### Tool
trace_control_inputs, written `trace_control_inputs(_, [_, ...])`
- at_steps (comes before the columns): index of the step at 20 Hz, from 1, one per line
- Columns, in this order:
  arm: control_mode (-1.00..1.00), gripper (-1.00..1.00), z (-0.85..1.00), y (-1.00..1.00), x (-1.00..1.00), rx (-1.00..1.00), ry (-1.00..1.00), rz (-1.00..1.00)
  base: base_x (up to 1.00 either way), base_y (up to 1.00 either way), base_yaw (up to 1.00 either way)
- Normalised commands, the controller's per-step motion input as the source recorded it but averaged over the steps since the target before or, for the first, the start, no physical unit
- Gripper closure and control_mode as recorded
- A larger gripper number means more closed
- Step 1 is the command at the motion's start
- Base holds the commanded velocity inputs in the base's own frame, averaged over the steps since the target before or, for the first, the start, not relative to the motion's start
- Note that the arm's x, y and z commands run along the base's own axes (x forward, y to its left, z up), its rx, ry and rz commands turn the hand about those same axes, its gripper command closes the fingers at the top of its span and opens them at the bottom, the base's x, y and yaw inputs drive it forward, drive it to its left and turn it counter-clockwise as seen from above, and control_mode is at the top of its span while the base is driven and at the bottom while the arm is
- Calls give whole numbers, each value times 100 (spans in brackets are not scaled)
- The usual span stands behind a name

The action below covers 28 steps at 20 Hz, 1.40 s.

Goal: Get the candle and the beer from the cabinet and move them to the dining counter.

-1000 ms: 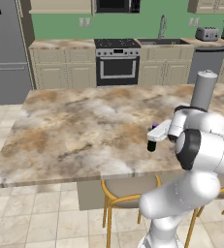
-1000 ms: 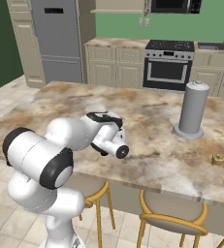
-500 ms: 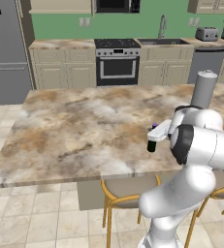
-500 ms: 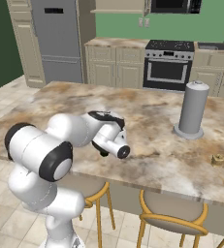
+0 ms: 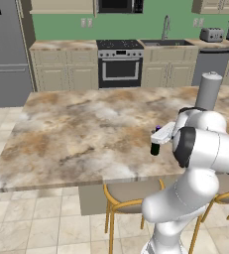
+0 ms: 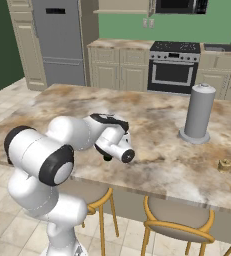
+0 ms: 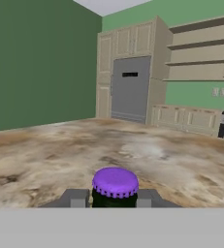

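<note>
Beer bottle held upright at the bench's near edge.

The end effector (image 7: 114, 199) pinches the beer (image 5: 155, 145) just below its purple cap (image 7: 115, 181), fingers (image 7: 75, 198) on either side of the neck, bottle base at the marbled bench (image 5: 81, 134) top. The candle (image 6: 224, 164) sits well off to the end effector's right, beyond a grey cylinder (image 6: 197, 113).

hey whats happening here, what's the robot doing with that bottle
The arm holds the beer upright in its gripper, the fingers closed on either side of the neck just below the purple cap. The bottle is at the near edge of the dining counter, with its base at or just above the stone top. The candle already sits on the counter, off to the right past the grey canister.
</note>
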Motion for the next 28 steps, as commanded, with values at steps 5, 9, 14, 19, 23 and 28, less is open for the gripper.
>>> trace_control_inputs(5, [-100,100,0,0,0,0,0,0,0,0,0])
trace_control_inputs(9, [-100,100,0,0,0,0,0,0,0,0,0])
trace_control_inputs(14, [-100,100,0,0,0,0,0,0,0,0,0])
trace_control_inputs(19, [-100,-100,0,0,0,0,0,0,0,0,0])
trace_control_inputs(23, [-100,-100,0,0,0,0,0,0,0,0,0])
trace_control_inputs(28, [-100,-100,0,0,0,0,0,0,0,0,0])
